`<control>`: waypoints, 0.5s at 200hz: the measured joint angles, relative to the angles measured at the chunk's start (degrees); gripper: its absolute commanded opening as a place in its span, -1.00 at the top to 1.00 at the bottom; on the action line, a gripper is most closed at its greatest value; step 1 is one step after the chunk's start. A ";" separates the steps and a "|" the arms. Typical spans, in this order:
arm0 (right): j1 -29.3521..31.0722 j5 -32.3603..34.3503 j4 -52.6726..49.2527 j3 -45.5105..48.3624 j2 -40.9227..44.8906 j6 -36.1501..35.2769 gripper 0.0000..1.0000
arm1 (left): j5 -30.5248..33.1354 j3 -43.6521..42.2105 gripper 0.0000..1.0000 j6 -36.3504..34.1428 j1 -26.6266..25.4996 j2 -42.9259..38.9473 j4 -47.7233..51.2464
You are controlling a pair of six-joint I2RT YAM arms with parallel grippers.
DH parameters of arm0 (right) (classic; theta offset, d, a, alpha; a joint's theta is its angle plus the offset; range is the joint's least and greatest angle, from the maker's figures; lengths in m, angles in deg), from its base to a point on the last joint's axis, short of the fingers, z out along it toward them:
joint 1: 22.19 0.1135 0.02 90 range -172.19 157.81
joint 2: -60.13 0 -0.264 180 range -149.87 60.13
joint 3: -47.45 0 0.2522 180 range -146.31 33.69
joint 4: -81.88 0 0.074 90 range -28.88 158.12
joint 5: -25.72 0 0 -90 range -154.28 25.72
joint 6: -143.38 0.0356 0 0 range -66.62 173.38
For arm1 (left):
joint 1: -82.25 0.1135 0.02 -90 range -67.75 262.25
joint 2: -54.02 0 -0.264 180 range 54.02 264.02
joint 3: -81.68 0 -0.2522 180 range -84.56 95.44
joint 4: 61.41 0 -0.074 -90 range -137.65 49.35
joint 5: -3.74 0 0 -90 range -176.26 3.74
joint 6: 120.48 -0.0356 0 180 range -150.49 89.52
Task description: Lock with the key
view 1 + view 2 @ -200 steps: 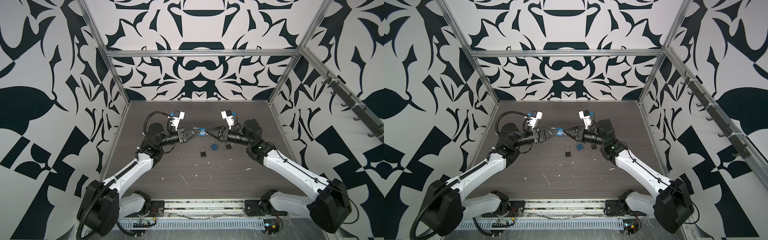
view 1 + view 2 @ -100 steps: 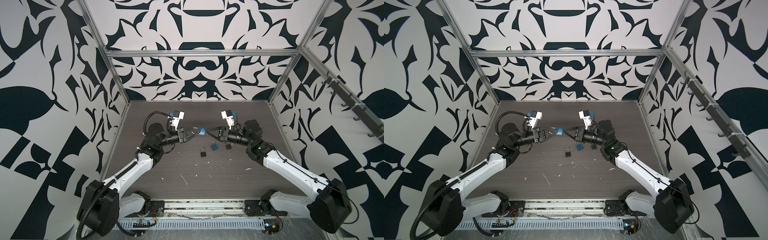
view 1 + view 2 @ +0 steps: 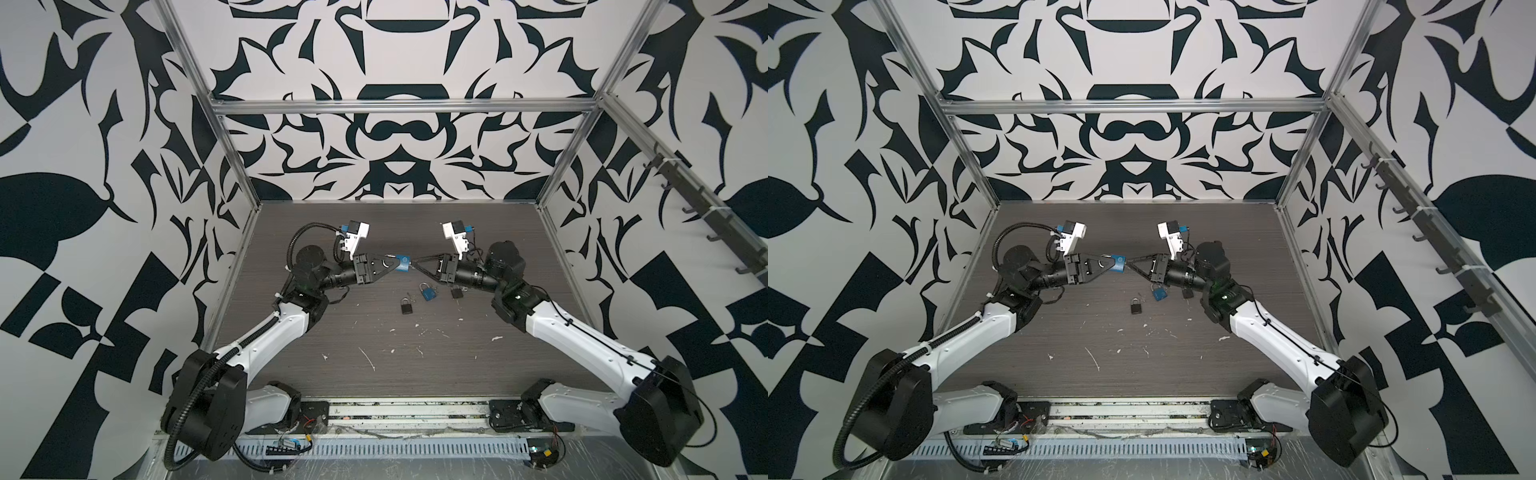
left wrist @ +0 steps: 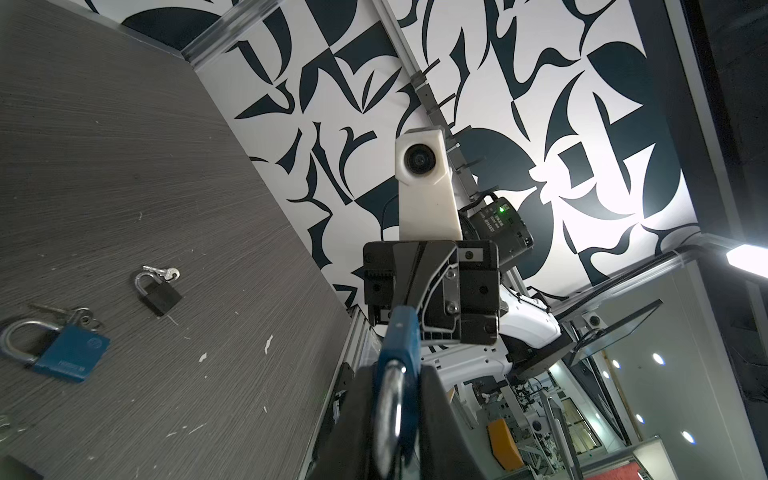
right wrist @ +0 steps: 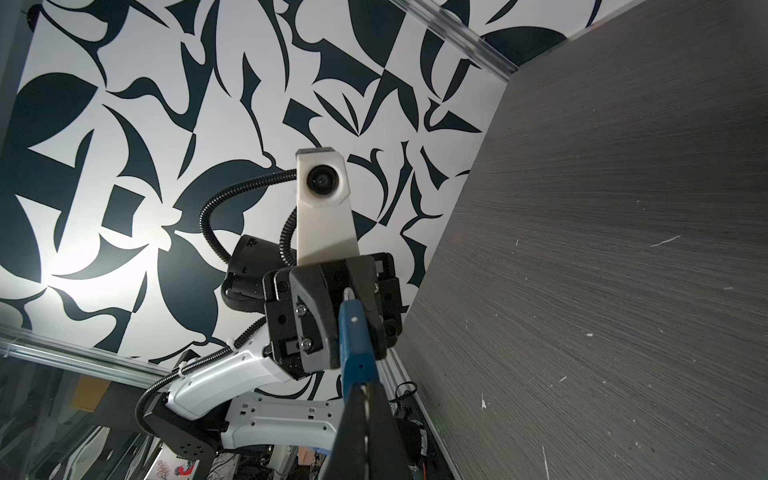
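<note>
Blue metal padlock point(image 3: 402, 263) clamped in left hand point(image 3: 392, 266); right hand point(image 3: 414, 265) has just pinched shut on its small metal key point(image 5: 367, 388), ready for turning.

Your left arm point(image 3: 274, 328) reaches in from 7 o'clock, your right arm point(image 3: 561, 332) from 5. Both wrists lie level: left gripper point(image 3: 394, 266) points to 3, clamped on the blue padlock point(image 3: 402, 263); right gripper point(image 3: 414, 265) points to 9, pinched tight.

Black-and-white patterned walls point(image 3: 395, 137) are enclosing a dark wood-grain desk point(image 3: 415, 374), aluminium framing point(image 3: 399, 106) running along their edges. A hook rail point(image 3: 715, 212) is hanging at 3 o'clock. White flecks point(image 3: 368, 358) are lying toward 6 o'clock. A lamp point(image 4: 748, 258) is glowing overhead.
</note>
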State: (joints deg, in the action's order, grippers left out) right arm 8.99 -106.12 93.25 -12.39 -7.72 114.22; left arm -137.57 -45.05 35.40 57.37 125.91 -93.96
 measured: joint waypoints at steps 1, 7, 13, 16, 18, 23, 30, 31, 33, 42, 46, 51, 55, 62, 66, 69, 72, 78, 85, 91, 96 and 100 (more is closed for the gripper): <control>0.00 -0.02 0.02 0.04 0.00 0.02 1.00 | -0.07 -0.07 1.00 0.07 0.02 0.04 -0.15; -0.02 -0.15 0.02 0.11 -0.02 0.13 1.00 | -0.39 -0.28 1.00 0.39 0.13 0.20 -0.72; -0.07 -0.24 0.07 0.22 -0.04 0.26 1.00 | -0.66 -0.52 1.00 0.76 0.20 0.31 -1.31; -0.09 -0.33 0.09 0.28 -0.04 0.28 1.00 | -0.74 -0.57 1.00 0.81 0.22 0.35 -1.51; -0.11 -0.39 0.15 0.35 -0.07 0.31 1.00 | -0.85 -0.61 1.00 0.96 0.24 0.39 -1.60; -0.15 -0.52 0.31 0.48 -0.07 0.46 1.00 | -1.03 -0.68 1.00 1.22 0.28 0.50 -1.90; -0.24 -0.63 0.55 0.66 -0.07 0.55 1.00 | -1.18 -0.70 1.00 1.49 0.33 0.61 -2.12; -0.26 -0.70 0.57 0.68 -0.07 0.55 1.00 | -1.22 -0.70 1.00 1.49 0.35 0.61 -2.16; -0.26 -0.76 0.61 0.72 -0.07 0.57 1.00 | -1.27 -0.70 1.00 1.53 0.37 0.63 -2.19; -0.37 -1.03 0.92 0.83 -0.07 0.68 1.00 | -1.53 -0.70 1.00 1.84 0.44 0.68 -2.34; -0.37 -1.09 1.05 0.87 -0.07 0.72 1.00 | -1.60 -0.70 1.00 1.86 0.46 0.70 -2.38; -0.39 -1.22 1.27 0.96 -0.07 0.74 1.00 | -1.75 -0.70 1.00 1.90 0.50 0.70 -2.47; -0.42 -1.31 1.42 1.05 -0.07 0.74 1.00 | -1.84 -0.70 1.00 1.92 0.52 0.70 -2.54; -0.44 -1.44 1.75 1.18 -0.07 0.76 1.00 | -1.97 -0.70 1.00 2.05 0.57 0.70 -2.62; -0.44 -1.49 1.92 1.27 -0.07 0.79 1.00 | -2.03 -0.70 1.00 2.08 0.57 0.70 -2.67; -0.46 -1.60 2.03 1.36 -0.07 0.76 1.00 | -2.10 -0.70 1.00 2.10 0.61 0.70 -2.69; -0.46 -1.64 2.12 1.38 -0.07 0.79 1.00 | -2.16 -0.70 1.00 2.12 0.63 0.70 -2.67; -0.46 -1.70 2.23 1.44 -0.07 0.79 1.00 | -2.27 -0.70 1.00 2.16 0.66 0.70 -2.69; -0.46 -1.84 2.38 1.51 -0.07 0.79 1.00 | -2.43 -0.70 1.00 2.25 0.72 0.70 -2.69; -0.46 -1.90 2.56 1.60 -0.07 0.79 1.00 | -2.60 -0.70 1.00 2.27 0.79 0.70 -2.71; -0.46 -1.99 2.60 1.62 -0.07 0.79 1.00 | -2.69 -0.70 1.00 2.29 0.83 0.70 -2.71; -0.46 -2.03 2.60 1.64 -0.07 0.79 1.00 | -2.75 -0.70 1.00 2.32 0.85 0.70 -2.71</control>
State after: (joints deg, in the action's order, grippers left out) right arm 8.53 -108.15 95.85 -10.75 -7.79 115.01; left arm -140.32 -45.75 37.72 58.22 126.61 -96.67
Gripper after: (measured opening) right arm 0.049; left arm 0.183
